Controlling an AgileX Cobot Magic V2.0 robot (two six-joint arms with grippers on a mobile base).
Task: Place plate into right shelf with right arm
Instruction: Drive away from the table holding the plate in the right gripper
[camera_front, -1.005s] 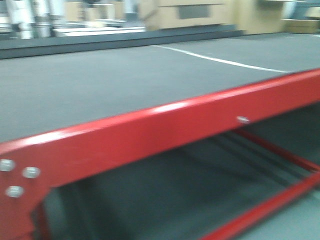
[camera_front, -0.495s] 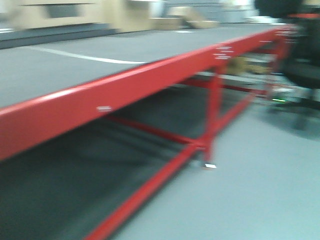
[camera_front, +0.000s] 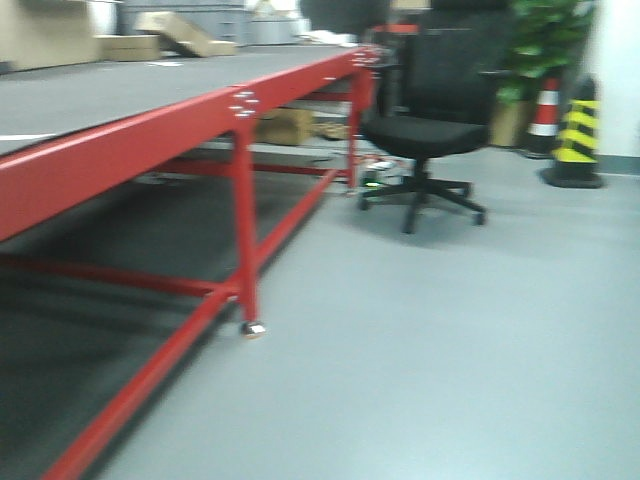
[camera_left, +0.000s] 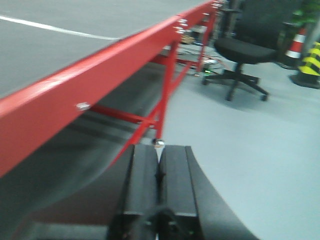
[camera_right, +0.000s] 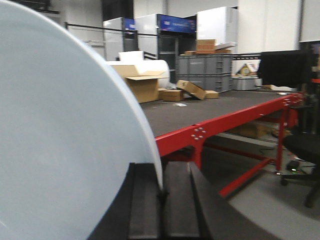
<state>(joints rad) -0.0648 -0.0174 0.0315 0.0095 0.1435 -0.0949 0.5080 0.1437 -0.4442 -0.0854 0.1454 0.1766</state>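
Two grippers, right gripper (camera_right: 161, 197) clamping the white plate (camera_right: 65, 150) by its rim, left gripper (camera_left: 159, 167) fingers pressed together, empty, red-framed table (camera_front: 130, 150) alongside, black office chair (camera_front: 425, 130) beyond.

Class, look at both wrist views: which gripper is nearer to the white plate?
Right. The right gripper is clamped on the rim of the plate. The left gripper is shut on nothing beside the red table, with no plate in its view.
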